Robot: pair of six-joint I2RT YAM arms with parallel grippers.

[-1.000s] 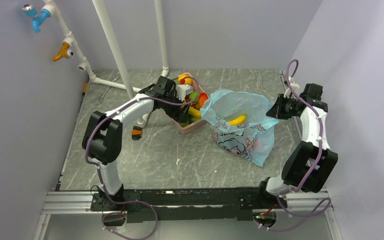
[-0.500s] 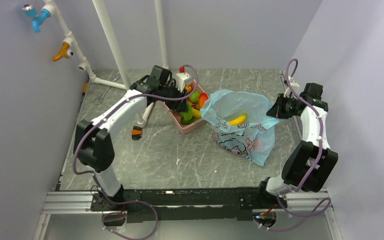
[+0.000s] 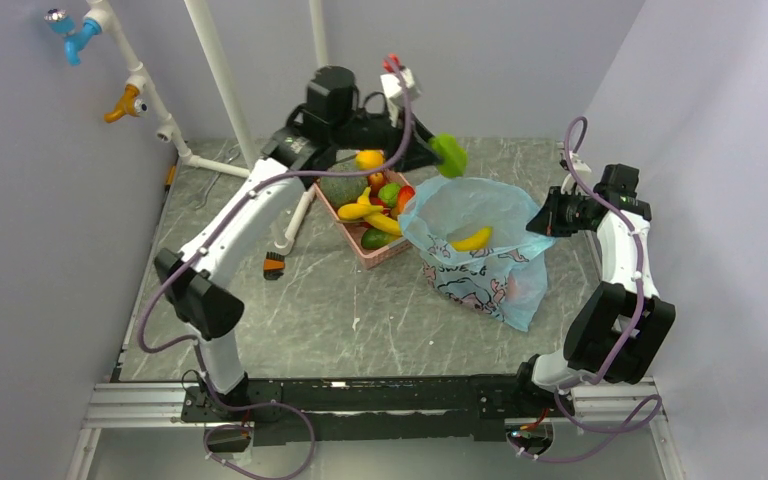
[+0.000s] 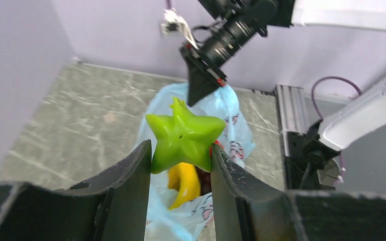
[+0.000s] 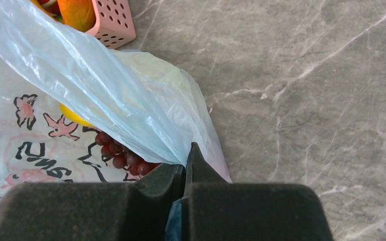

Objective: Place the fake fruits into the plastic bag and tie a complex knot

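From my remote station, the only print I find is on the plastic bag [image 3: 490, 290], right of centre in the overhead view: black lettering [image 3: 452, 272] beginning "Swe", too crumpled to read whole. In the right wrist view, lower left, its black strokes beside pink cartoon figures [image 5: 60, 128] are illegible.

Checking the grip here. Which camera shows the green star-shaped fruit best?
Left wrist view: the green star fruit sits centred, pinched by the left gripper. Top external shows it small; right wrist shows none of it.
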